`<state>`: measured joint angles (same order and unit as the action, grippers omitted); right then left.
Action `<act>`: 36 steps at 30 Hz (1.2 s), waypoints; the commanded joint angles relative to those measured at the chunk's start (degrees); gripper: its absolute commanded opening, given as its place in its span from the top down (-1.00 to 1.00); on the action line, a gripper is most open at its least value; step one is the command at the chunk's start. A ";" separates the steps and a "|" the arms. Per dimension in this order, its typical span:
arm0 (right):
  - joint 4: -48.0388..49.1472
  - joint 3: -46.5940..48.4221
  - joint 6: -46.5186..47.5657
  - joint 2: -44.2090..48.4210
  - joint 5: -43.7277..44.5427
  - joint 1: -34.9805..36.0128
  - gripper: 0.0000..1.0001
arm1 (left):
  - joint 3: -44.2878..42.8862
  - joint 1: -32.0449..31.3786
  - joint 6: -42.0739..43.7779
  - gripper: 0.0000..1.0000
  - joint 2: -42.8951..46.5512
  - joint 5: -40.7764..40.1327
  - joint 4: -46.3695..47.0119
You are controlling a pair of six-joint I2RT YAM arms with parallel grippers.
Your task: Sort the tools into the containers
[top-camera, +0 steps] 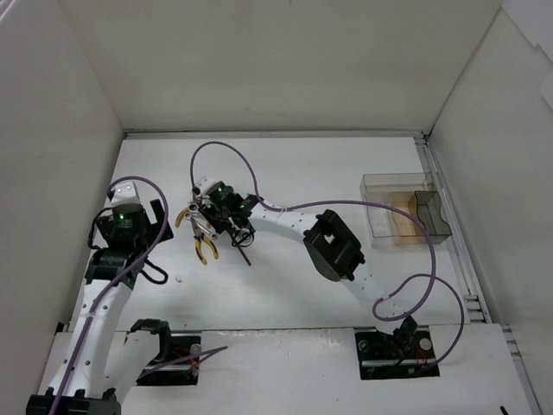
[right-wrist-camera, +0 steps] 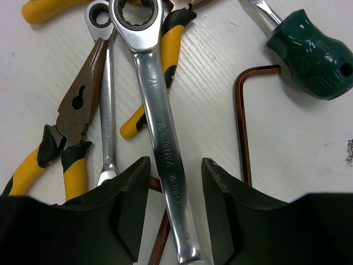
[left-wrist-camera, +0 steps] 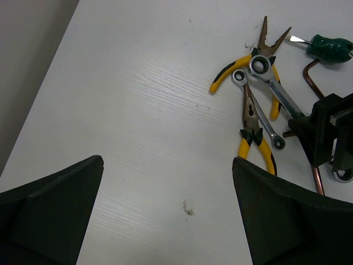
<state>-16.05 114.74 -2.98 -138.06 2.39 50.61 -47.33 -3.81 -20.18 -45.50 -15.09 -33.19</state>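
The tools lie in a pile at the table's middle left. In the right wrist view a large silver wrench lies across yellow-handled pliers, beside a small wrench and a second pair of pliers. A green-handled screwdriver and a brown hex key lie to the right. My right gripper is open, its fingers on either side of the large wrench's handle with gaps on both sides. My left gripper is open and empty over bare table, left of the pile. The clear bin stands far right.
A smaller dark-tinted bin stands against the clear one by the right wall. A second hex key pokes out under the large wrench. A tiny speck lies near the left arm. White walls enclose the table.
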 commanded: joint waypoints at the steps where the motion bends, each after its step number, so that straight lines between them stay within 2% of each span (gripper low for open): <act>1: 2.52 3.12 -0.27 -0.19 1.74 -0.07 0.22 | -1.71 -0.40 -0.47 -0.99 0.32 -0.29 1.46; 10: 2.52 4.09 0.61 -1.68 0.07 -0.07 0.24 | -1.80 -0.40 -0.47 -0.99 0.41 -0.55 1.29; 11: 2.52 4.35 0.52 -1.95 -0.19 -0.07 0.39 | -1.80 -0.40 -0.47 -1.00 0.23 -0.55 1.29; 12: 2.52 4.44 0.52 -1.95 -0.20 -0.07 0.39 | -1.80 -0.40 -0.47 -0.99 0.23 -0.55 1.37; 13: 2.43 4.53 0.61 -2.21 -0.28 -0.16 0.58 | -1.80 -0.40 -0.47 -0.99 0.23 -0.55 1.29; 15: 2.43 4.53 0.79 -2.30 -0.02 -0.07 0.80 | -1.80 -0.40 -0.47 -0.99 0.23 -0.64 1.29; 16: 2.43 4.53 1.05 -2.13 0.41 -0.16 1.00 | -1.89 -0.40 -0.47 -0.99 0.32 -0.73 1.29; 22: 2.61 5.84 2.46 0.51 4.54 -0.07 1.00 | -1.80 -0.40 -0.47 -0.99 0.58 -1.08 1.29; 27: 2.61 7.78 7.55 3.92 6.83 -0.86 1.00 | -1.80 -0.40 -0.47 -0.99 0.58 -1.17 1.20; 35: 2.96 6.65 5.63 12.89 8.06 -3.32 1.00 | -1.80 -0.40 -0.56 -0.99 0.93 -1.34 1.28; 36: 3.05 5.33 3.27 16.30 9.37 -3.93 1.00 | -1.80 -0.40 -0.47 -0.99 0.85 -1.26 1.29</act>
<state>-18.63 118.34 2.92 -136.09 7.33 48.66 -47.33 -3.81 -20.18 -44.99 -15.33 -33.19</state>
